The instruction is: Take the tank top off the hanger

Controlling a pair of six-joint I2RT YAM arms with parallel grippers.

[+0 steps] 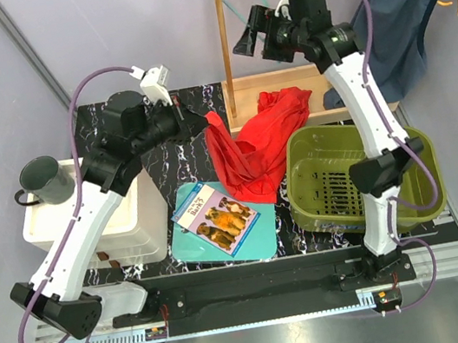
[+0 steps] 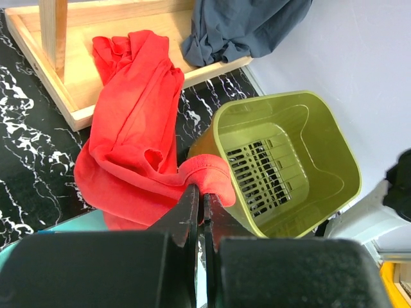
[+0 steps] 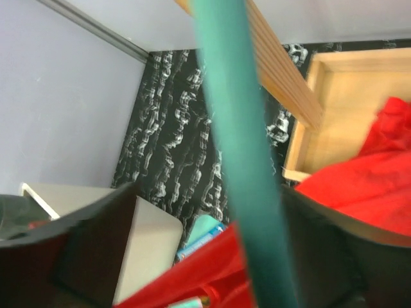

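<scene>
Partly in tray [image 2: 72, 113]: red tank top [image 2: 131, 128]

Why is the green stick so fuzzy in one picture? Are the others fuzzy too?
Right wrist view: the teal hanger sits very close to the lens, so it and the dark jaws beside it blur. Left wrist view: the red tank top and green basket are sharp; only the near jaws are soft. Top external view: sharp and evenly lit.

We find the top [image 1: 255, 145] spilling from tray [image 1: 297, 79] onto table [image 1: 166, 160], basket [image 1: 429, 182] to its right, book [image 1: 216, 217] before it, mug [image 1: 44, 180] on box [image 1: 49, 224] left.
</scene>
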